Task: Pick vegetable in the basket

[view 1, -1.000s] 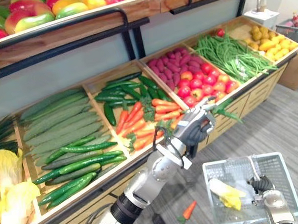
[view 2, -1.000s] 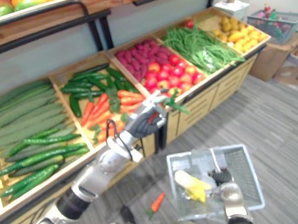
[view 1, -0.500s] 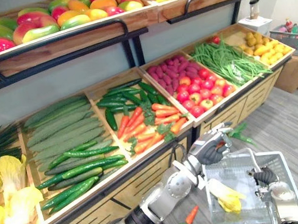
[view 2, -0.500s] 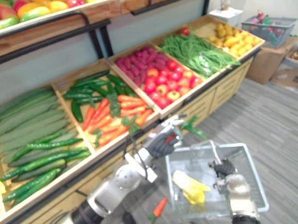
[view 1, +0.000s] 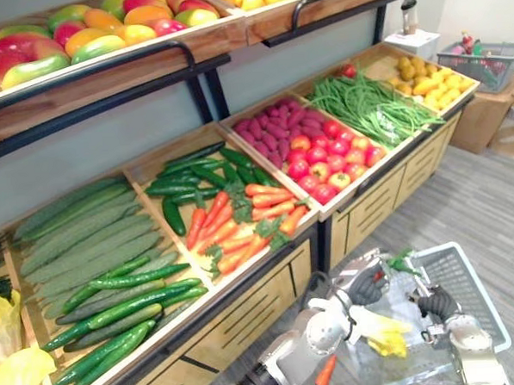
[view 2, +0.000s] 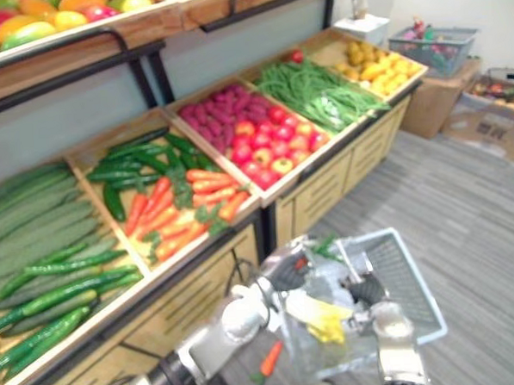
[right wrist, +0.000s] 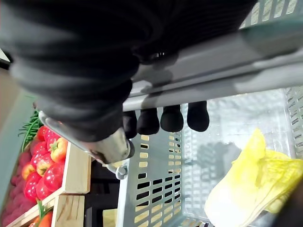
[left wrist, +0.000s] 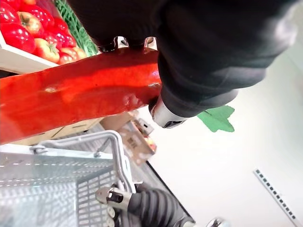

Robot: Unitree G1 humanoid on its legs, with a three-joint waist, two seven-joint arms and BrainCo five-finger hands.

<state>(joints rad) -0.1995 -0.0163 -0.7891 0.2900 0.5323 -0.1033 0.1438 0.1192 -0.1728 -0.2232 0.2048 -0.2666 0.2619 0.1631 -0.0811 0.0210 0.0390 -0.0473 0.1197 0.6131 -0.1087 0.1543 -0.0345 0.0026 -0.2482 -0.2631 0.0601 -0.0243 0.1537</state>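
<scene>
Left hand (view 1: 364, 287) clamped round the carrot (left wrist: 71, 99), green leaf poking out past the fingers, hovering at the basket's (view 1: 473, 276) 10 o'clock corner. Right hand (view 1: 438, 305) curled round the handle (right wrist: 213, 71), carrying the basket at 5 o'clock in the head views. Yellow cabbage (view 1: 382, 332) lying inside. Loose carrot (view 1: 325, 373) down on the floor, just beside the basket at its 8 o'clock. Produce stand (view 1: 246, 307) spread from 9 to 1 o'clock.

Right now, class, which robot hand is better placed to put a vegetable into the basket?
Left. The left robot hand grips a carrot over the basket; the right robot hand holds its handle.
</scene>
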